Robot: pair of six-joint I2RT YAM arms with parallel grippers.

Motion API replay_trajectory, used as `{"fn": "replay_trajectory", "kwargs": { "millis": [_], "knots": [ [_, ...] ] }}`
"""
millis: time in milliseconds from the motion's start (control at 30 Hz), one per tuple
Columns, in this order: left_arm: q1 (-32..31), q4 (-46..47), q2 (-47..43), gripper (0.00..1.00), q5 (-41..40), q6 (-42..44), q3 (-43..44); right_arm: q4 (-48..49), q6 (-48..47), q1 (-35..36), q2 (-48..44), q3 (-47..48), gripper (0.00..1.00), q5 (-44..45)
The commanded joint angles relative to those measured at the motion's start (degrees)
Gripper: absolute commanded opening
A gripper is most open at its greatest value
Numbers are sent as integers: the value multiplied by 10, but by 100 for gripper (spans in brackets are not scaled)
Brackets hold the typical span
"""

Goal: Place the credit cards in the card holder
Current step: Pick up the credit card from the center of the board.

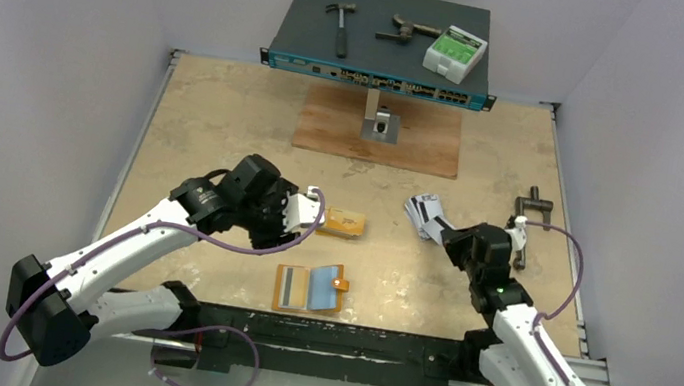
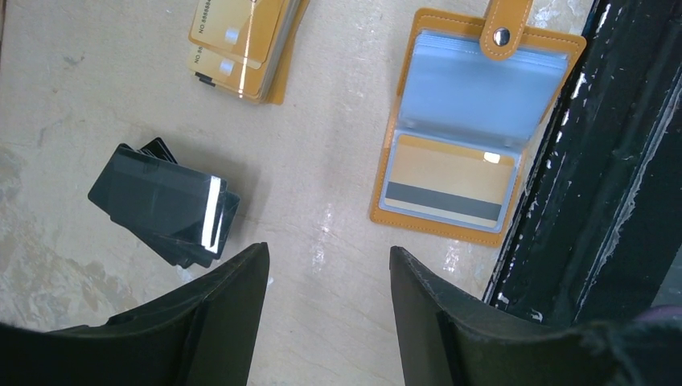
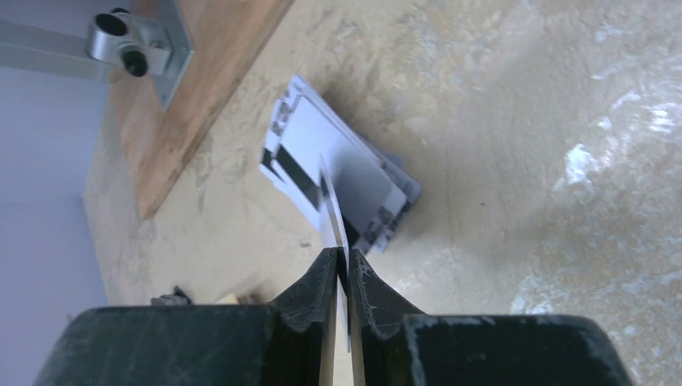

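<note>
The orange card holder lies open near the table's front edge. In the left wrist view one yellow-orange card sits in its clear sleeve, stripe up. A stack of yellow-orange credit cards lies just right of my left gripper, and shows in the left wrist view. My left gripper is open and empty above bare table. A fanned stack of silver-grey cards lies at centre right. My right gripper is shut on one silver card, held edge-on just above that stack.
A black glossy stack or case lies left of my left gripper. At the back, a network switch carries a hammer, a tool and a white-green box. A wooden board holds a metal stand. A black clamp lies far right.
</note>
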Motion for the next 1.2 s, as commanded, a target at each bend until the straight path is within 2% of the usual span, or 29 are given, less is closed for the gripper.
{"fn": "replay_trajectory", "kwargs": {
  "millis": [0,67,200,300,400,567,733,867,933,1033,1167],
  "knots": [
    [5,-5,-14,56,16,-8,22,-5,-66,-2,-32,54,4,-32],
    [5,-12,-19,59,29,-13,30,3,-99,-1,-27,75,0,-76],
    [17,-26,-24,69,73,-39,53,41,-136,12,-10,102,0,-179],
    [47,-31,-27,91,129,-64,71,61,-162,60,4,127,0,-221],
    [91,-38,-30,100,217,-84,91,51,-206,134,43,178,0,-245],
    [151,-76,-22,100,325,-74,123,47,-266,260,137,260,0,-286],
    [200,-137,-22,100,408,-2,136,33,-315,351,217,340,0,-296],
    [235,-204,-11,91,478,61,151,3,-345,409,252,392,0,-276],
    [239,-250,-3,86,495,105,157,4,-353,429,257,412,0,-266],
    [242,-300,1,83,507,166,163,-11,-369,453,271,452,0,-271],
    [248,-319,-3,78,512,200,166,-93,-407,487,312,532,0,-275]
  ]
}}
